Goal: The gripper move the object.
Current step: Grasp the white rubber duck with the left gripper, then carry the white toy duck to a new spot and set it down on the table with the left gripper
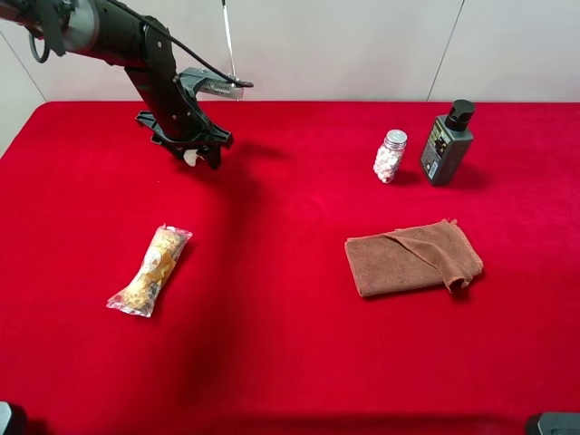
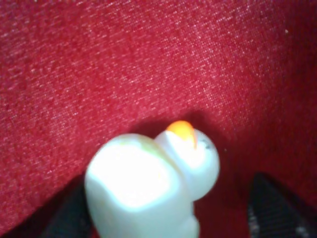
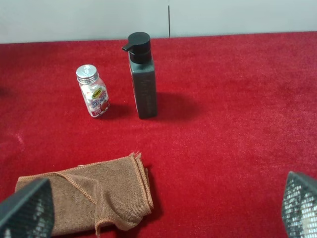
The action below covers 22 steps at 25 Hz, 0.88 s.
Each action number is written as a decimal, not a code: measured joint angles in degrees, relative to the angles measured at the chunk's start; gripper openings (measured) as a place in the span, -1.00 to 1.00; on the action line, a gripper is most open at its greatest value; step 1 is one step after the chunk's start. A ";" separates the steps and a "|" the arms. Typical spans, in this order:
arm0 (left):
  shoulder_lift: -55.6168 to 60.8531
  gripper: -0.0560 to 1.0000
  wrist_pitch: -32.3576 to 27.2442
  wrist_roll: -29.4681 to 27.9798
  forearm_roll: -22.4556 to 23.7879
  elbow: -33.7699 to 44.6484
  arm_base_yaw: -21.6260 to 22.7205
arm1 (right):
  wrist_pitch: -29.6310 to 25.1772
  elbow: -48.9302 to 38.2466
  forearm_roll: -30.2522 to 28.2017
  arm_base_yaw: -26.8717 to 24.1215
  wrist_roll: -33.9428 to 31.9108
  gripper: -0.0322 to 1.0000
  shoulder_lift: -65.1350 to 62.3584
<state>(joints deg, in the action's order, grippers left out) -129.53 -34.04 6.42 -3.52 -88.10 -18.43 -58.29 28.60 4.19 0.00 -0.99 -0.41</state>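
Note:
The object [image 1: 189, 157] is a small glossy white item with a rounded body, a smaller knob and an orange tip. It sits at the back left of the red table [image 1: 272, 344], under my left gripper [image 1: 201, 154]. In the left wrist view the object [image 2: 143, 188] fills the lower middle, between the two dark fingers [image 2: 277, 208]. A strip of red cloth shows between it and one finger, so the jaws stand apart around it. My right gripper [image 3: 158, 218] is open and empty, in front of the brown cloth.
A clear snack packet [image 1: 151, 270] lies at the front left. A clear jar of white pellets with a silver lid [image 1: 391, 156] and a dark pump bottle [image 1: 448, 142] stand at the back right. A folded brown cloth [image 1: 412, 257] lies in front of them.

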 joint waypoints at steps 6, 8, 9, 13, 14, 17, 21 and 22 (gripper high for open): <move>0.00 -0.11 0.05 0.00 0.00 0.00 0.00 | 0.01 0.00 0.00 0.00 0.00 0.41 0.00; 0.00 -0.14 0.05 0.00 0.00 0.00 0.00 | 0.01 0.00 0.00 0.00 0.00 0.41 0.00; 0.00 -0.15 0.05 0.00 0.00 0.00 0.00 | 0.01 0.00 0.00 0.00 0.00 0.41 0.00; 0.00 -0.17 0.05 0.00 0.00 0.00 0.00 | 0.01 0.00 0.00 0.00 0.00 0.41 0.00; 0.00 -0.18 0.05 0.00 0.00 0.00 0.00 | 0.01 0.00 0.00 0.00 0.00 0.41 0.00; 0.00 -0.18 0.05 0.00 0.00 0.00 0.00 | 0.01 0.00 0.00 0.00 0.00 0.41 0.00; 0.47 -0.19 -0.07 0.00 0.00 0.00 0.00 | 0.01 0.00 0.00 0.00 0.00 0.41 0.00; 0.78 -0.19 -0.15 0.00 0.00 0.00 0.00 | 0.01 0.00 0.00 0.00 0.00 0.41 0.00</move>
<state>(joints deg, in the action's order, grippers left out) -128.75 -34.19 6.42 -3.52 -88.10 -18.43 -58.28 28.60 4.19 0.00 -0.99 -0.41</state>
